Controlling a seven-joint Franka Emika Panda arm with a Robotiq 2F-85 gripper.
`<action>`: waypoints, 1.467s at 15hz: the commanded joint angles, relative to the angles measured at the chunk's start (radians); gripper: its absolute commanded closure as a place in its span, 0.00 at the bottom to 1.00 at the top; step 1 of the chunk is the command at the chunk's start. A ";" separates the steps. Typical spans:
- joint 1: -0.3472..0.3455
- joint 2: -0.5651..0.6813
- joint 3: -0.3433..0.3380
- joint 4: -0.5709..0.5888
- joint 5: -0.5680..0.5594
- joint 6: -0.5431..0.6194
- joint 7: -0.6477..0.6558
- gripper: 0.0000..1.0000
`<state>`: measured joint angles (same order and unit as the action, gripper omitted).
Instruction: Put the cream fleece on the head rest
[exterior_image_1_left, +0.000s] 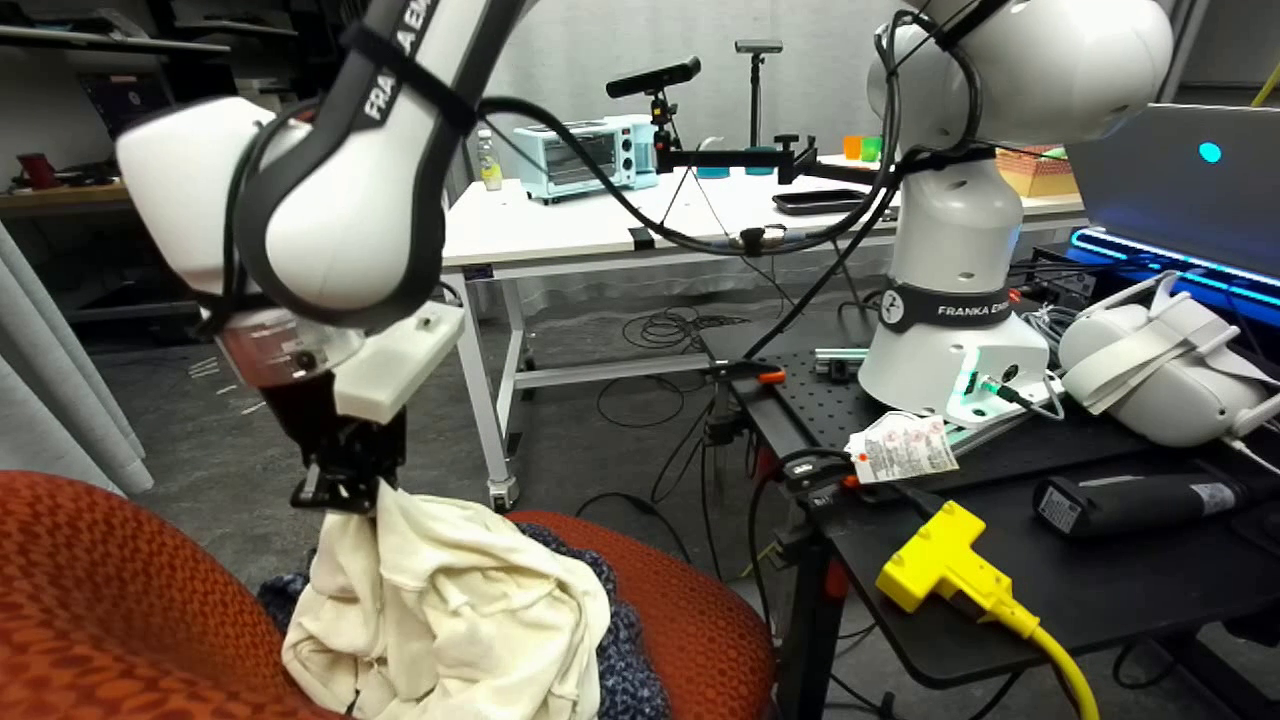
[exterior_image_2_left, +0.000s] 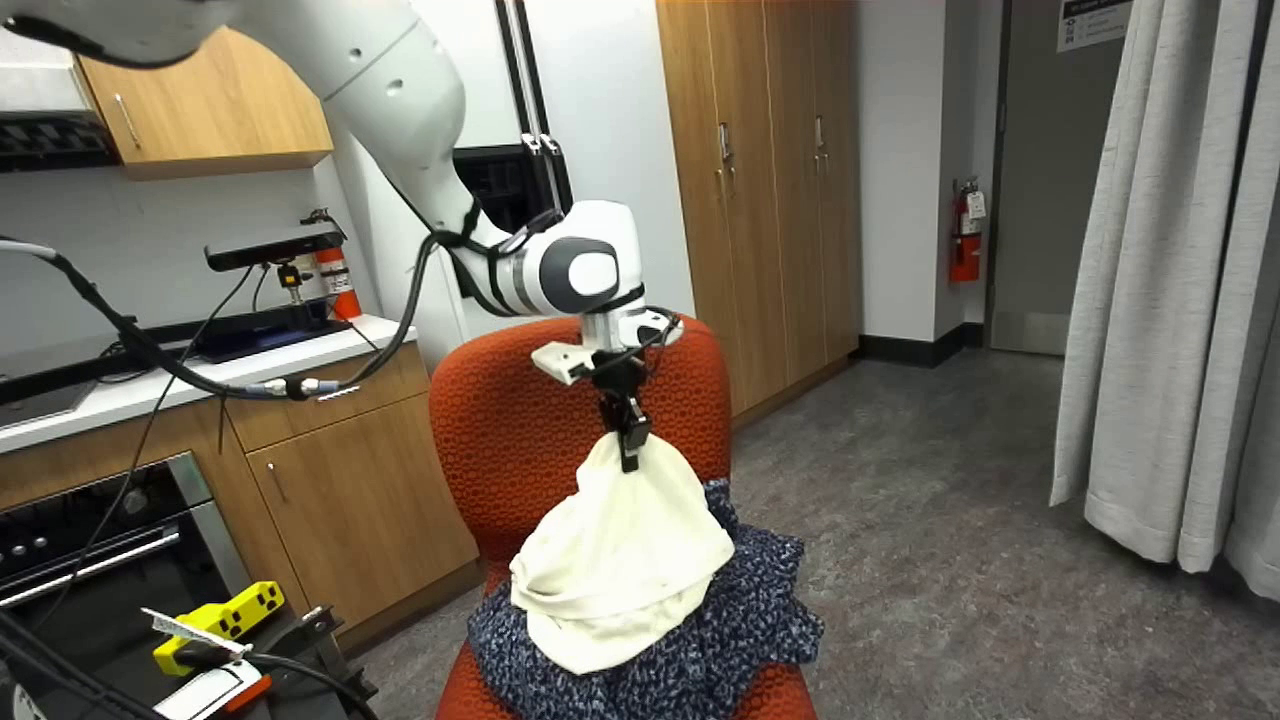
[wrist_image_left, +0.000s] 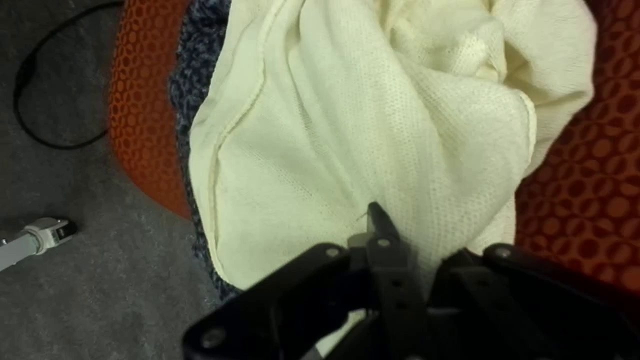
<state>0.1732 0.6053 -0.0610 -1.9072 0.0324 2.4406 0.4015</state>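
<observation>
Wrist view: cream fleece (wrist_image_left: 350, 130) fills the middle of the frame, spreading from its upper edge down to the claw (wrist_image_left: 422, 255), folds narrowing toward the fingers (wrist_image_left: 385, 245). Claw clenched on the fleece; a pinch of cloth passes between the fingers, the contact itself too dark to make out.

Position: in both exterior views I see the fleece below the claw, gathered to a peak at the fingertips. Its lower part lies over dark blue speckled fabric (exterior_image_2_left: 770, 580) on the surface (exterior_image_1_left: 690, 620), a rust-orange chair seat. The head rest (exterior_image_2_left: 500, 372), rounded top of the chair back (exterior_image_2_left: 500, 460), stands behind and higher than the cloth in an exterior view; whether fleece touches chair back I cannot tell.

Orientation: peak points up into the claw; the body flares downward, tent-fashion. Long axis hard to fix on so bunched a cloth; best line, in an exterior view, runs near upright from the peak to the lower edge (exterior_image_2_left: 590, 655), leaning toward the frame's left. Seamed edge (wrist_image_left: 216, 165), in the wrist view, curves lengthwise down the cloth's left side.
</observation>
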 joint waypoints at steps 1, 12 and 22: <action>0.032 -0.199 -0.008 -0.064 -0.046 -0.106 0.032 0.98; 0.047 -0.432 0.130 0.274 -0.159 -0.414 0.020 0.98; 0.115 -0.211 0.170 0.764 -0.259 -0.424 0.018 0.98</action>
<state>0.2461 0.2887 0.1108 -1.3398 -0.1792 2.0388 0.4094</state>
